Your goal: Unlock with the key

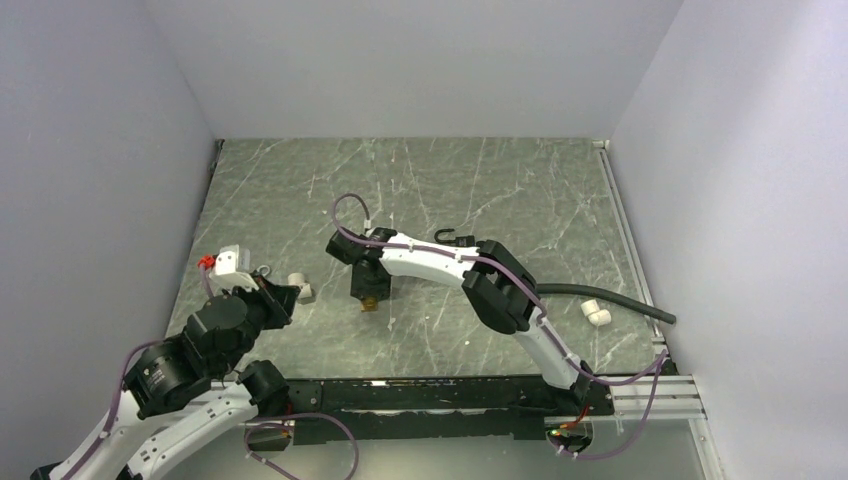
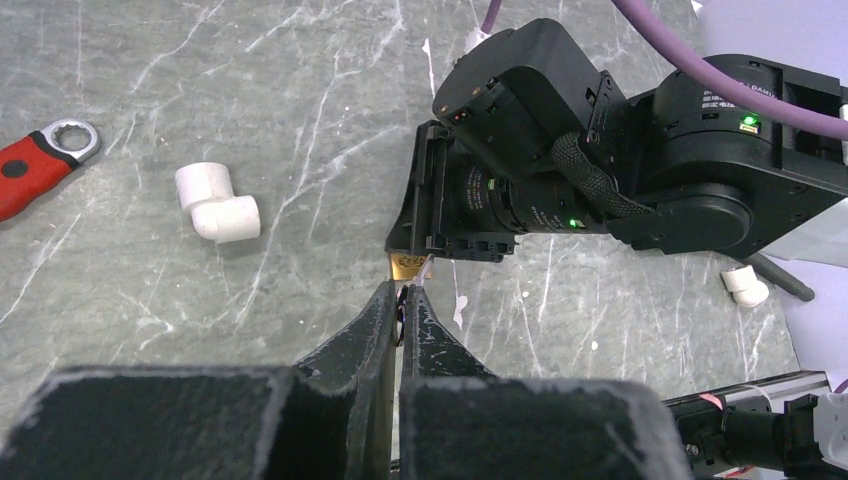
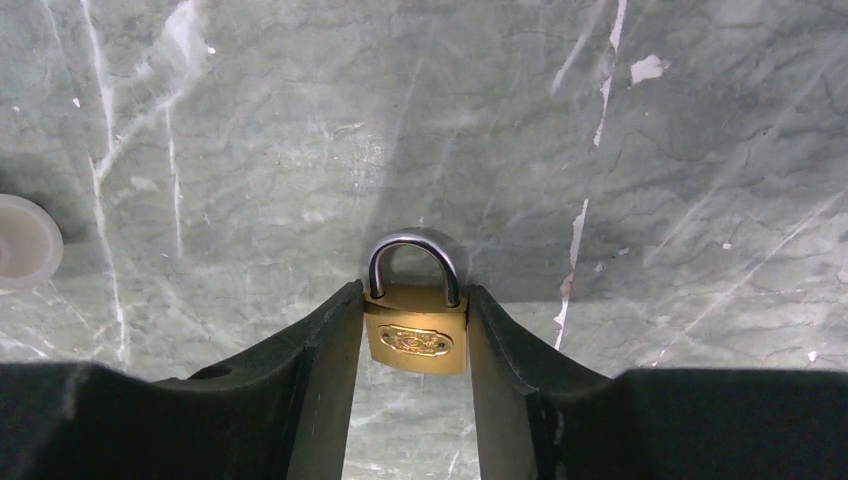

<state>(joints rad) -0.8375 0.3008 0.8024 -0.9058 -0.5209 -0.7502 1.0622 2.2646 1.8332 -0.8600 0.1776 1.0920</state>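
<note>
white pipe elbow (image 2: 217, 203) | red-handled wrench (image 2: 42, 162) | black hose (image 1: 610, 297) | second white elbow (image 1: 597, 313) beside hose

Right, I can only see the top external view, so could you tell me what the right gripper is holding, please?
Observer: The right gripper is clamped on the body of a brass padlock, one finger on each side.
Operator: Thank you. Is its shackle open?
Observer: No, the shackle looks closed, with both legs seated in the body.
Operator: And does the left gripper have the key?
Observer: The left gripper is nearly shut on a small dark thing, apparently the key, and is held well above and to the left of the padlock.
</note>
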